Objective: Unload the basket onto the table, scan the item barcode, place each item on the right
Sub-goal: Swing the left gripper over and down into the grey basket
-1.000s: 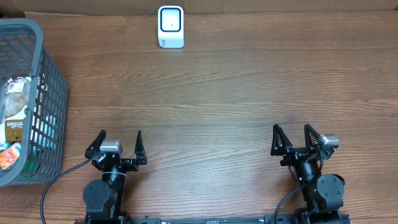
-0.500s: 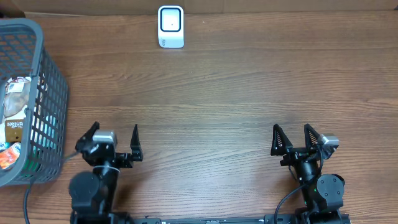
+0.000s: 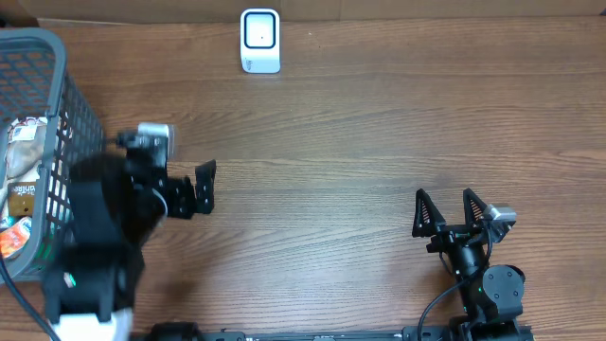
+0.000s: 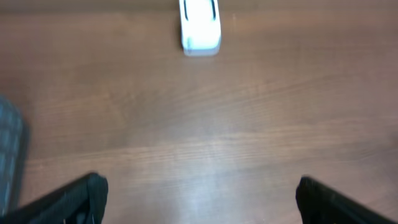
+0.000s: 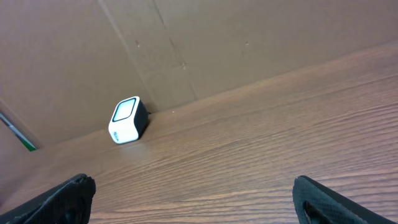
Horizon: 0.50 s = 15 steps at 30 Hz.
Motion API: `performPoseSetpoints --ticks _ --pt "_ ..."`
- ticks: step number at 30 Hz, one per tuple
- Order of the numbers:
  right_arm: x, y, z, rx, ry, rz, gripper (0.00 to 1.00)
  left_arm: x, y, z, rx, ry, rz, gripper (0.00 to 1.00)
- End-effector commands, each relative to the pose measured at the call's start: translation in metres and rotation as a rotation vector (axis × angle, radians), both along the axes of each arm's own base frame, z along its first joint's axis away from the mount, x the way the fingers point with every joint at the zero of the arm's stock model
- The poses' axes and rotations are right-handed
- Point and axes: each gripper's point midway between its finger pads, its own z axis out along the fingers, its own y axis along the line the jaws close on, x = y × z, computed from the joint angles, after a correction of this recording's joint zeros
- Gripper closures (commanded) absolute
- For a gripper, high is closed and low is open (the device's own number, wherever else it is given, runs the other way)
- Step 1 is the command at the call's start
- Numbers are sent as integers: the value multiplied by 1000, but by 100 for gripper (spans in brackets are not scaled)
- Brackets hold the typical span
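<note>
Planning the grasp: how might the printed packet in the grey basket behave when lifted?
The packet looks like a soft printed pouch, so it is probably floppy and light. Its film may be slippery. The basket wall stands close, so it might snag.

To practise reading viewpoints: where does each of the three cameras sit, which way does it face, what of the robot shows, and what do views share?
Overhead: above the table, looking straight down; basket, scanner, left arm and right arm show.
Left wrist: on the left arm, tilted down toward the scanner; left gripper open, fingers in lower corners.
Right wrist: low, facing along the table to the scanner and cardboard wall; right gripper open, fingers in lower corners.
Shared: the scanner, in all three.
</note>
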Motion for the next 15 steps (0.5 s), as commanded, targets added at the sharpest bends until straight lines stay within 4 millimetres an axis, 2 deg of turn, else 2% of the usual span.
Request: performPoseSetpoints --ticks 1,7,12,15 --pt "0 0 -1 -3 -7 2 0 9 -12 31 -58 94 -51 0" --pt "0 0 -1 -3 -7 2 0 22 -22 51 -113 234 -90 1" --pt "0 0 -1 -3 -7 2 0 35 -26 45 -107 255 -129 0" --pt "0 0 -1 -3 -7 2 0 45 -22 42 -105 256 -97 8"
